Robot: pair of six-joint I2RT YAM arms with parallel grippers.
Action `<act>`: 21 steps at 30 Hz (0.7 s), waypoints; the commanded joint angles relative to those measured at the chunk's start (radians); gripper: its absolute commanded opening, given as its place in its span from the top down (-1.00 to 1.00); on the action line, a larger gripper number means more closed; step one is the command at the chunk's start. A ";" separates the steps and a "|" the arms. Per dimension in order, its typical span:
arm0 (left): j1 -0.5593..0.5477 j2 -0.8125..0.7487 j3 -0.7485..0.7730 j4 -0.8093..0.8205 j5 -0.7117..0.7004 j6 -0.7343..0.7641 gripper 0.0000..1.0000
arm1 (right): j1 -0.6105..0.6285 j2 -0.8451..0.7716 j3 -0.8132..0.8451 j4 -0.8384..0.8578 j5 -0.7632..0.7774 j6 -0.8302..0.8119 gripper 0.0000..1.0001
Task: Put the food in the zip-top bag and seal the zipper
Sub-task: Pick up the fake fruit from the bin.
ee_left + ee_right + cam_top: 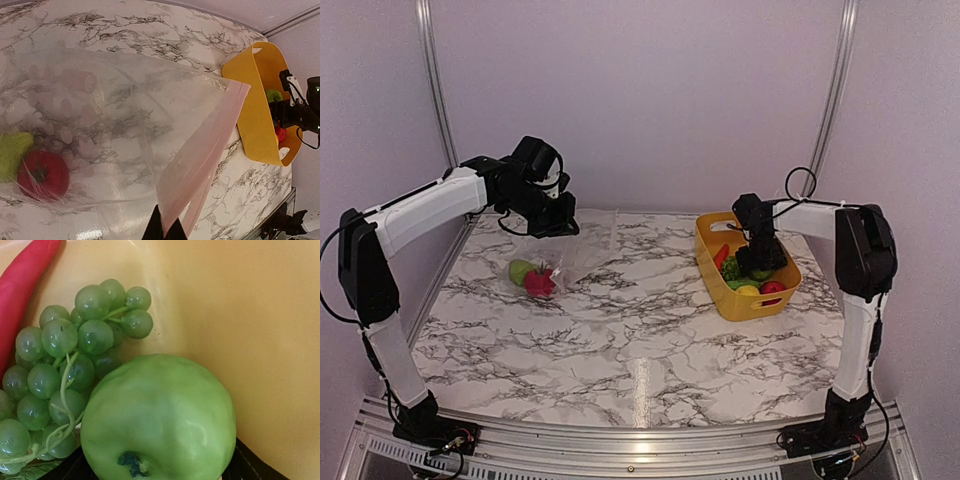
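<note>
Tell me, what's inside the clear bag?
A red tomato and a green fruit sit inside the clear bag. Crinkled plastic hides whether anything else is there.

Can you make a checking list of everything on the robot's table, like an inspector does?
Surface: white marble-patterned table.
Job's things: clear zip-top bag holds a red tomato and a green fruit; its zipper looks unsealed; green apple, grapes and red chili lie in the yellow basket.
Clutter: nothing seen.
Grippers: left gripper pinches the zipper, raised off the table; right gripper is down in the basket, jaws either side of the apple, grip unclear.
Cables: black cable loops beside the right arm.
Surroundings: pale walls, metal frame.
</note>
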State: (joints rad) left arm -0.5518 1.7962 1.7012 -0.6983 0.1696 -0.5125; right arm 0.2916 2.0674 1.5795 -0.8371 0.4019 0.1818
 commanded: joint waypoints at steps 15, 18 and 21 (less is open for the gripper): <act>-0.002 -0.014 0.006 0.028 0.045 -0.003 1.00 | 0.009 -0.143 0.042 0.024 -0.067 0.043 -0.10; -0.002 -0.014 0.005 0.028 0.044 -0.002 1.00 | 0.039 -0.189 0.060 0.015 -0.109 0.045 -0.10; -0.002 -0.011 0.005 0.029 0.042 -0.004 1.00 | 0.096 -0.224 0.086 0.014 -0.157 0.037 -0.10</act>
State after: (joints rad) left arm -0.5518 1.7966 1.7012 -0.6830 0.2020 -0.5129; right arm 0.3153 1.9167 1.5932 -0.8112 0.3237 0.2089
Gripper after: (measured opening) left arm 0.014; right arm 0.681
